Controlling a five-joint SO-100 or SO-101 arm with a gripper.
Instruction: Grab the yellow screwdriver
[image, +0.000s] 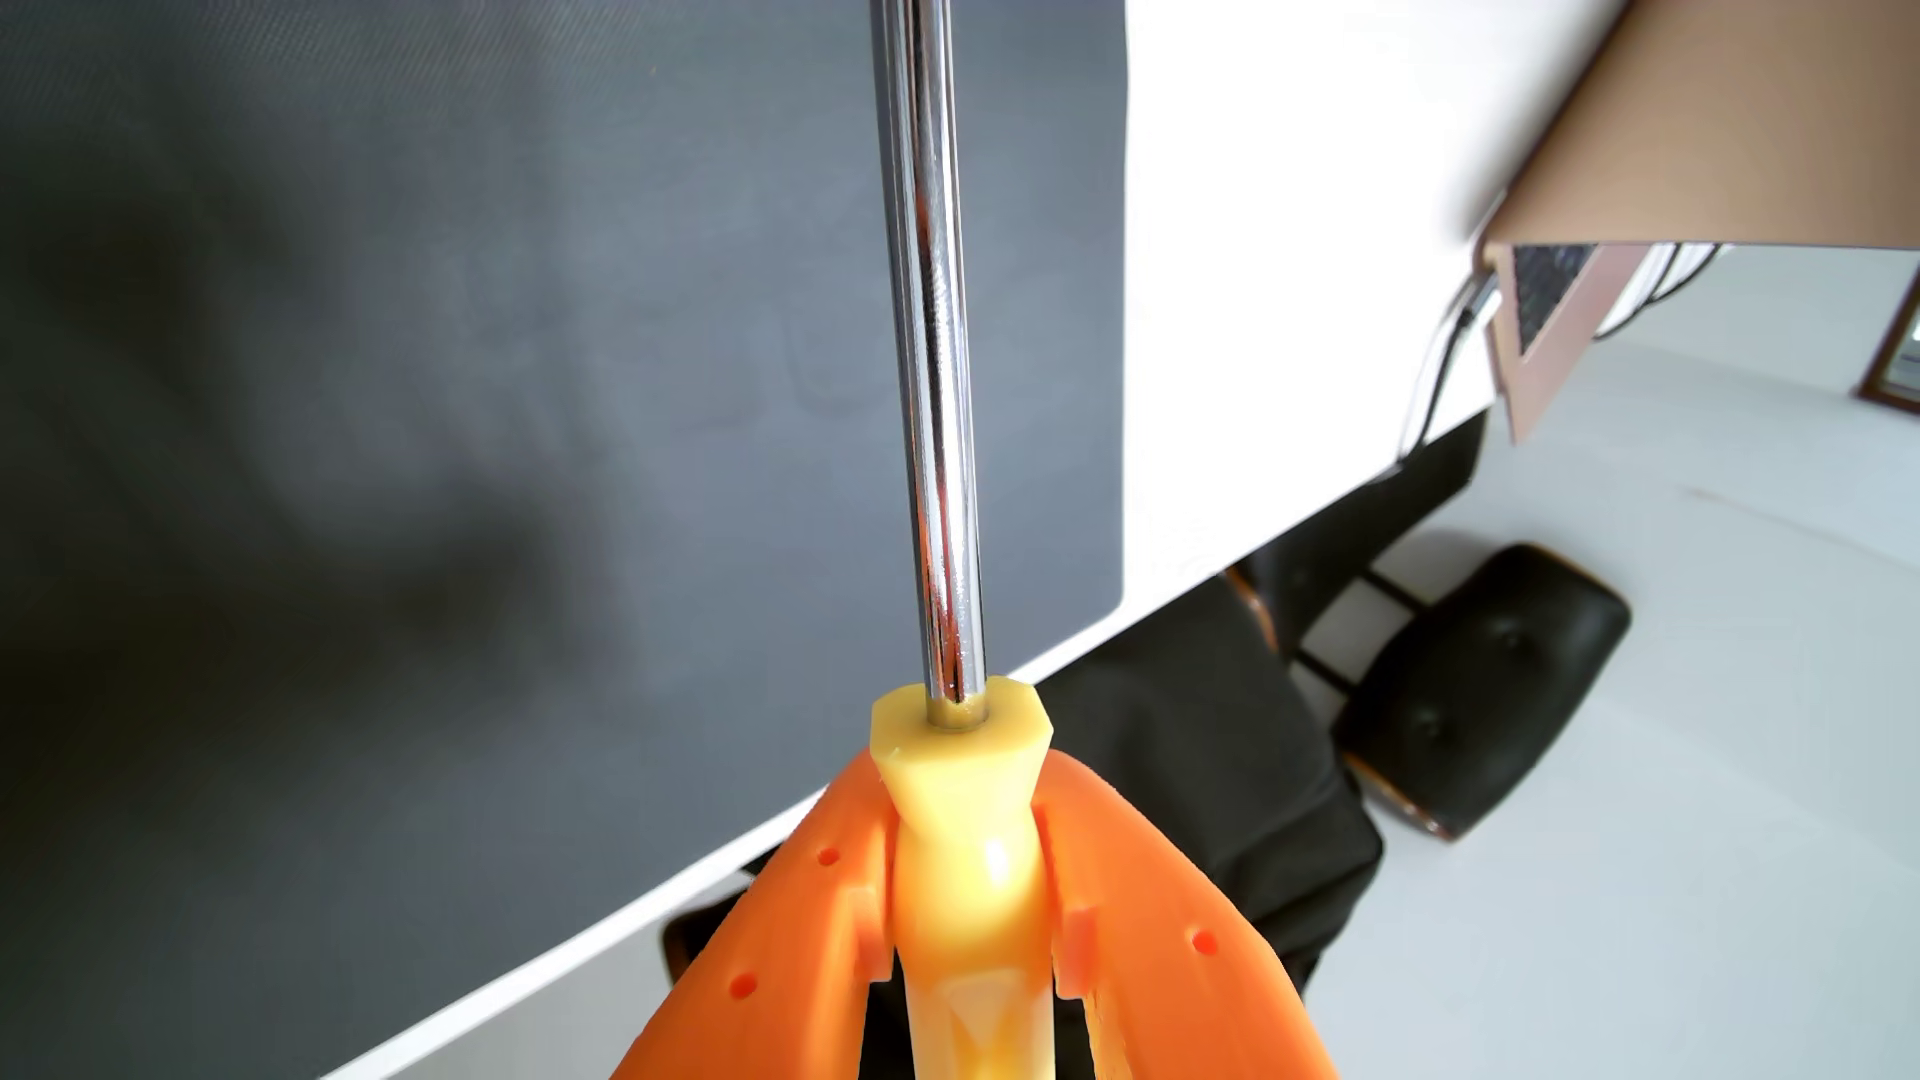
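Holding: the orange gripper (961, 820) is pinched onto the yellow screwdriver (966, 820), one finger on each side of the handle's narrow neck, just below the flared hexagonal collar.
Left of gripper: a dark grey mat (416, 415) on the white surface (1247, 260); it looks soft-focused, so the gripper probably hangs well above it, though height is hard to judge.
Between the fingers: the handle runs straight down the middle, the chrome shaft (930, 363) pointing away from the gripper and out past the top edge.
Why this grip: the collar above the fingers likely acts as a stop, keeping the tool from sliding through.
Right of gripper: a black chair (1475, 685) on the pale floor, and a cardboard box (1714, 125) far off.
Progress: the grab appears made.
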